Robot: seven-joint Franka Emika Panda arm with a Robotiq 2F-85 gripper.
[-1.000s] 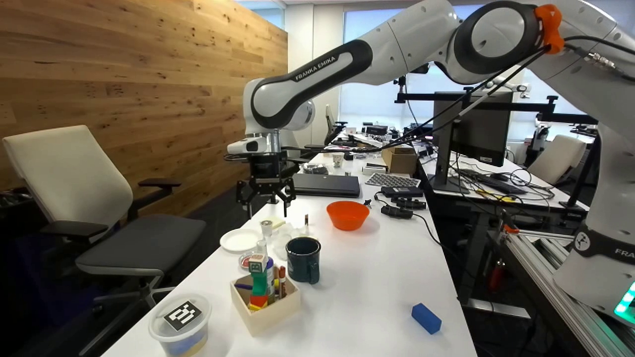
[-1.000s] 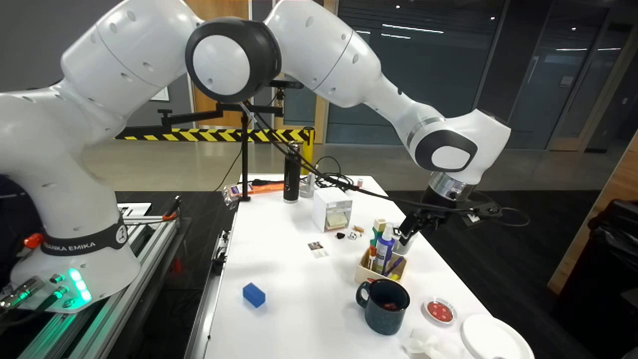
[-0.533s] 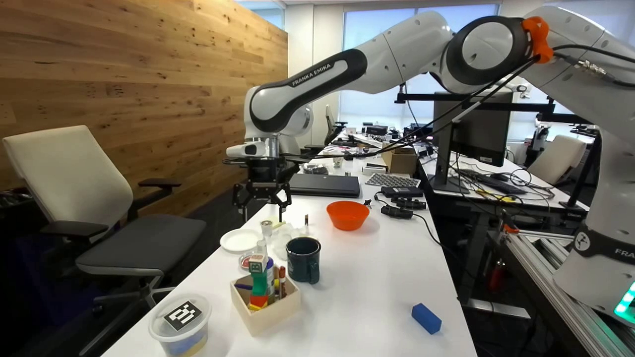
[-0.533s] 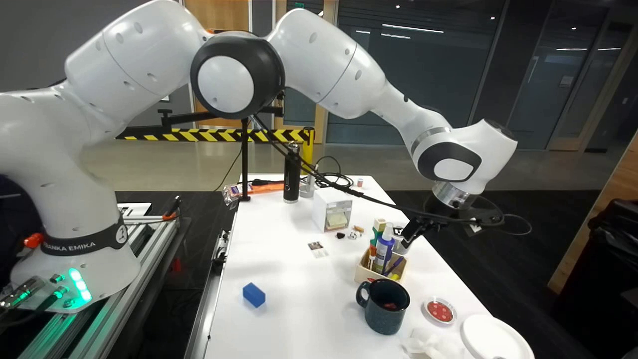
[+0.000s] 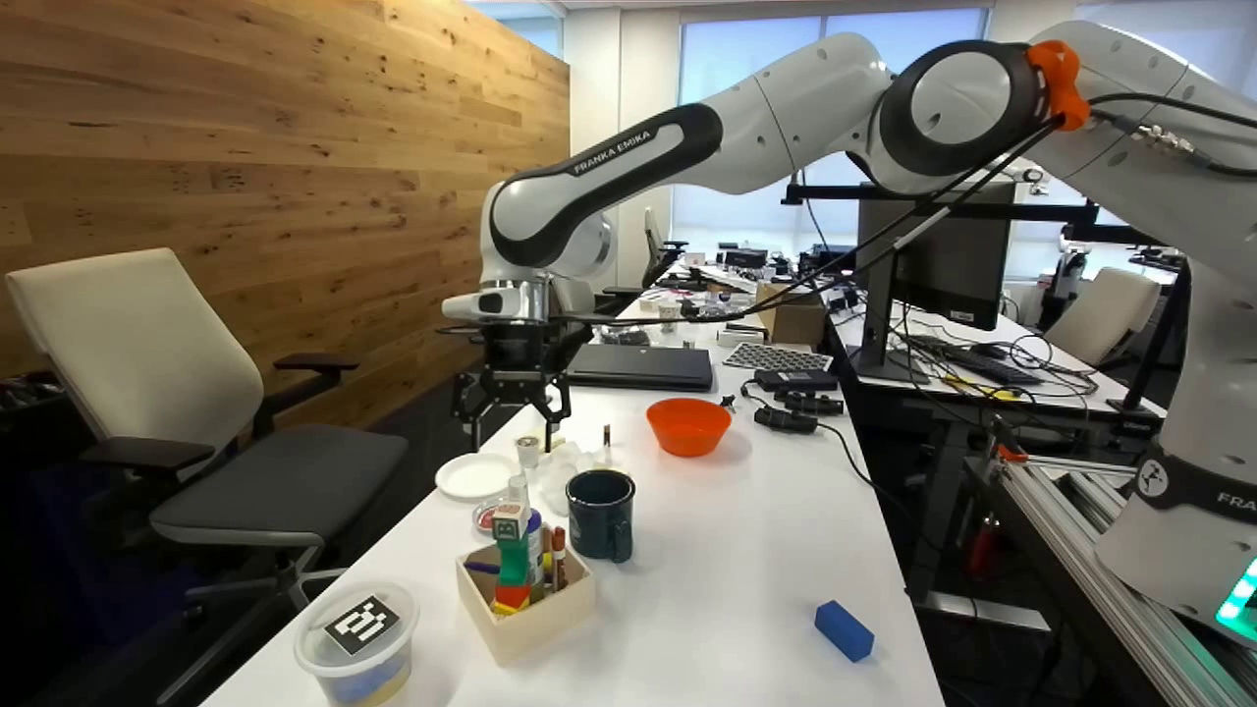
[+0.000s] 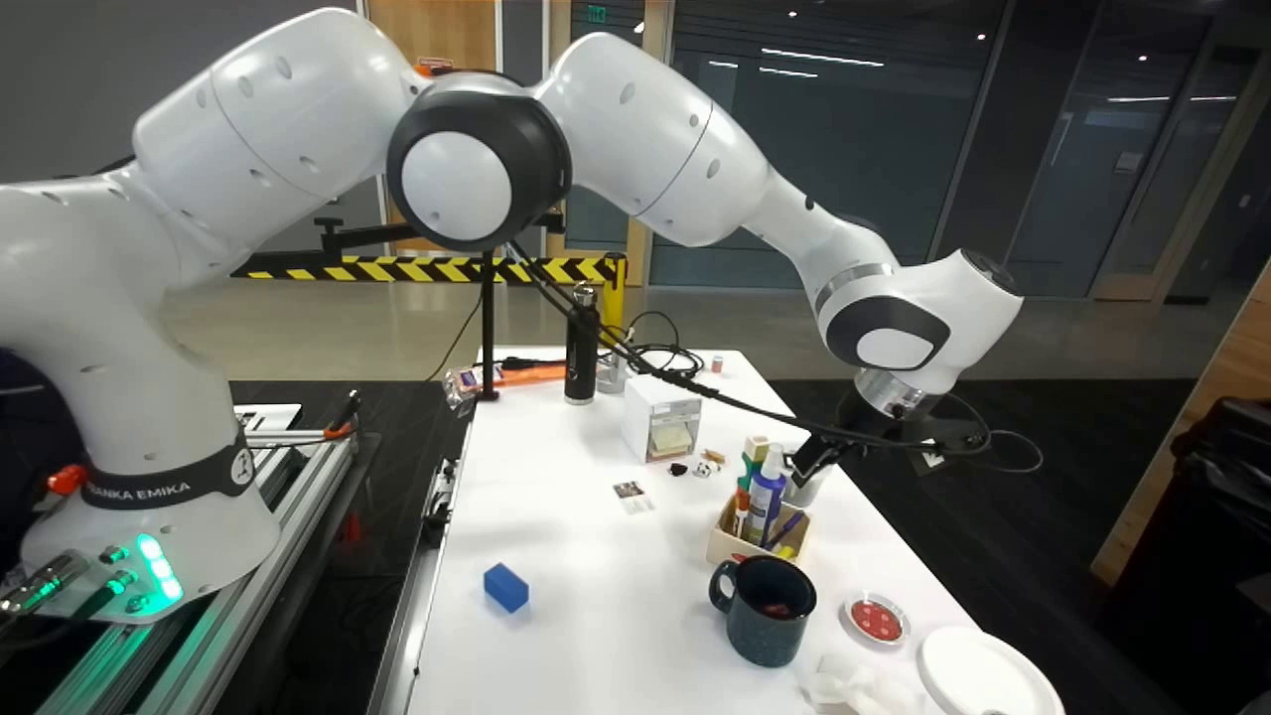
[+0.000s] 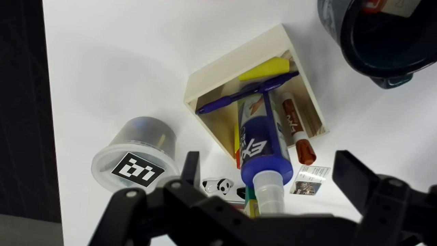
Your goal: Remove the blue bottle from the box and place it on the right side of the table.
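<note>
From my end I see the wooden box (image 5: 540,621) standing on the white table (image 5: 727,599). The dark mug (image 5: 592,525) stands just beside it, the lidded tub (image 5: 355,645) on its opposite side. A printed card (image 6: 634,497) lies near the box, the blue block (image 5: 845,631) well apart. On the mug's side of the box I get the white disc (image 5: 476,477) and, farther off, the orange bowl (image 5: 687,429).

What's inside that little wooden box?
A blue bottle, a purple pen, a red-brown marker, stacked toy blocks and an unidentified yellow object. Anything under them in the box is hidden.
</note>
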